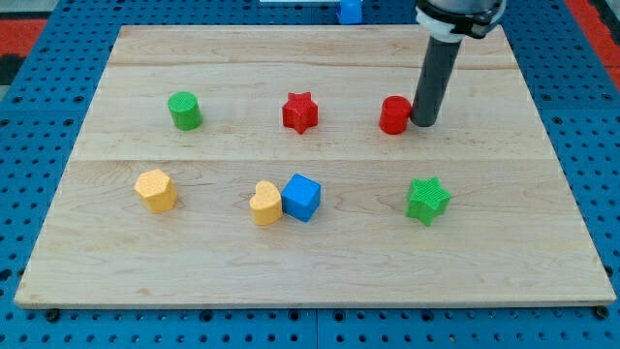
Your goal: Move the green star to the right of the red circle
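Observation:
The green star lies at the lower right of the wooden board. The red circle stands above it, toward the view's top. My tip is right beside the red circle, on its right side, touching or nearly touching it. The tip is well above the green star in the view and apart from it.
A red star and a green circle lie left of the red circle. A yellow hexagon, a yellow heart and a blue cube lie in the lower row. A blue block sits off the board at the top.

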Motion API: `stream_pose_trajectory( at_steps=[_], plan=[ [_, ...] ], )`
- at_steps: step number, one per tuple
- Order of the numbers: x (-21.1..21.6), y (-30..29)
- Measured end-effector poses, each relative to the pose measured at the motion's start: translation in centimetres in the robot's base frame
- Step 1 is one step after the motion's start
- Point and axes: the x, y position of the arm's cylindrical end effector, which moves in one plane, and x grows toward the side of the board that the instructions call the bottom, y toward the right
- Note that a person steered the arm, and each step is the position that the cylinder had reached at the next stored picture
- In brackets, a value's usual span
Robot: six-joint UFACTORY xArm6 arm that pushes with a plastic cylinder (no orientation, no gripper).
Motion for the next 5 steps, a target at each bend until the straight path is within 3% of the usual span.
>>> stream_pose_trajectory(
  at_steps=[2,3,4,5],
  plan=[
    [1.1,-1.2],
    [7.3,5.2],
    [16.2,5.8],
    [17.4,0.1]
  ],
)
